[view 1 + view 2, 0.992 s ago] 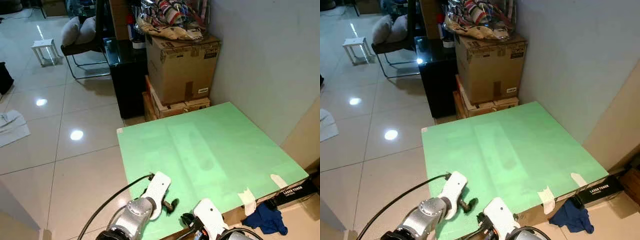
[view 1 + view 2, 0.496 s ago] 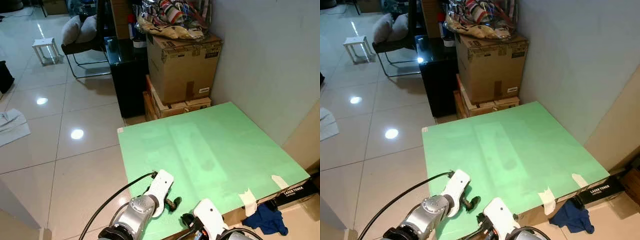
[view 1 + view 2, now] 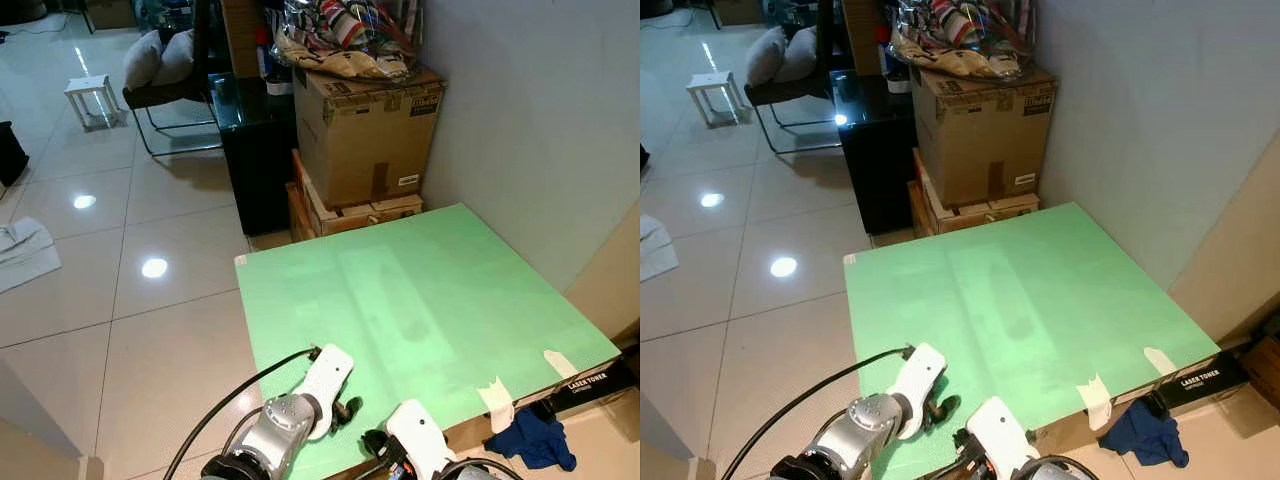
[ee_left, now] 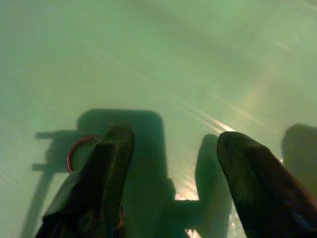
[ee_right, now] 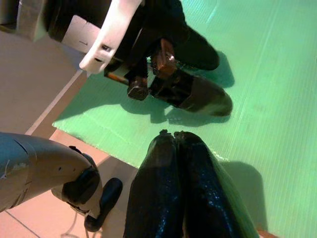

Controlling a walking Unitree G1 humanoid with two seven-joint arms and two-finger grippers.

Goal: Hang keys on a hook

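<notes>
from the head cameras i see my left gripper [image 3: 345,410] low over the near edge of the green board [image 3: 420,290]. against half a second ago it has dropped a touch toward the surface and drawn slightly back toward me; a second ago it sat further to the left. so i read this as settling in for the pick, not yet lifting. no hook is visible among the cardboard box [image 3: 368,130] and black cabinet [image 3: 245,150] by the wall.

in the left wrist view the two black fingers [image 4: 106,163] stand apart, spread wide over the board. a thin red key ring [image 4: 74,148] lies flat on the green, partly tucked under one finger and outside the gap between them. nothing is held.

in the right wrist view my right gripper [image 5: 174,139] hangs at the board's near edge with its fingertips pressed together, holding nothing, looking across at the left one's tips resting close to the surface.

my judgement: the keys are still on the board, so the grasp comes first, and the ring looks off-centre for it.
</notes>
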